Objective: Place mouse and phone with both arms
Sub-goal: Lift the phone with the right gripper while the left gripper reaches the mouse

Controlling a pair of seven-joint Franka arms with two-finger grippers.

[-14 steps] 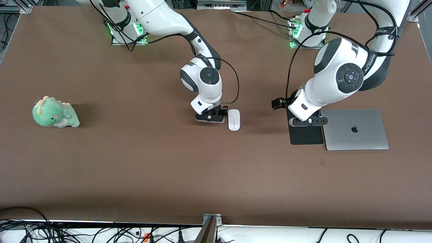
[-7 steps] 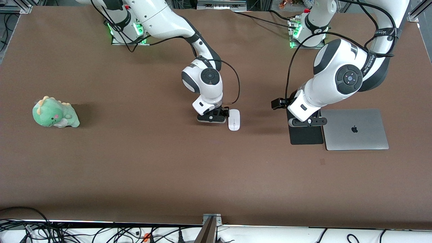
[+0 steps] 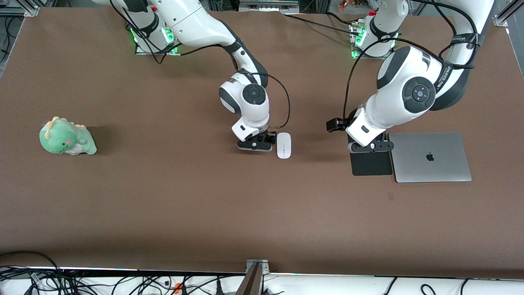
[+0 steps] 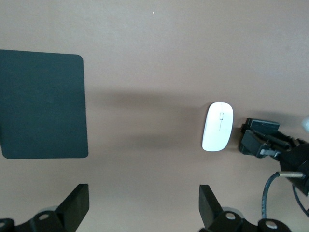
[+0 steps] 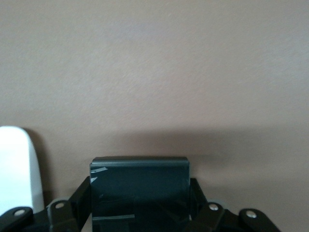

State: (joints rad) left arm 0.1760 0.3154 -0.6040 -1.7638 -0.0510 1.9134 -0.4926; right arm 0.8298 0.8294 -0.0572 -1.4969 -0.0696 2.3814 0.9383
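Note:
The white mouse (image 3: 283, 145) lies mid-table; it also shows in the left wrist view (image 4: 217, 126) and at the edge of the right wrist view (image 5: 17, 166). My right gripper (image 3: 255, 144) is low at the table right beside the mouse, on the side toward the right arm's end. It is shut on the black phone (image 5: 140, 176), which stands between its fingers (image 5: 81, 195). In the front view the hand hides the phone. My left gripper (image 3: 371, 146) hangs open and empty (image 4: 144, 208) over the farther edge of the black mat (image 3: 371, 164).
A closed silver laptop (image 3: 430, 157) lies beside the mat toward the left arm's end. The mat also shows in the left wrist view (image 4: 43, 104). A green dinosaur plush (image 3: 66, 137) sits at the right arm's end of the table.
The left arm has drifted slightly toward the middle of the table and away from the front camera. The right gripper has barely shifted beside the mouse and has just closed on the phone.

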